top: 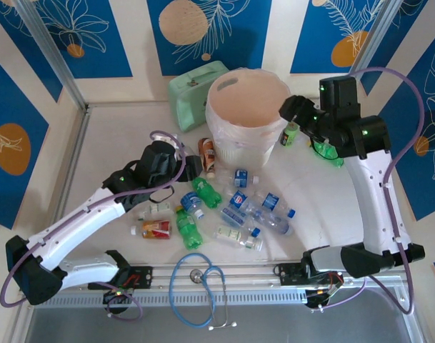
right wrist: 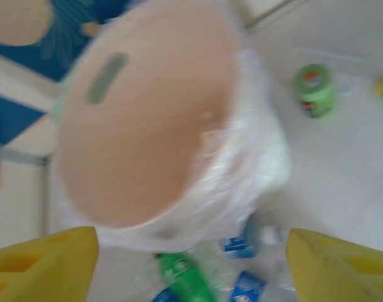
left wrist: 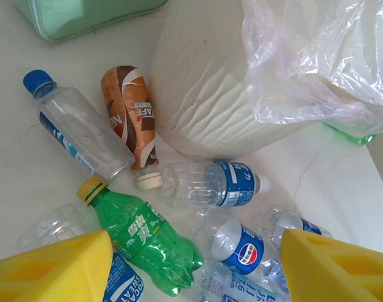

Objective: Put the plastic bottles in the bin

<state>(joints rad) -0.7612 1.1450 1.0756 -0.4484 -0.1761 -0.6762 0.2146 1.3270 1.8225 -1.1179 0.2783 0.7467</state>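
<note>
With the right gripper (right wrist: 191, 245) spread wide and empty over the bin (top: 240, 140) at the table's (top: 110, 143) far edge, the left gripper (left wrist: 196, 236), parted and holding nothing, hovered above the plastic bottles (top: 238, 212) mid-table, probably needing to descend onto one.
</note>
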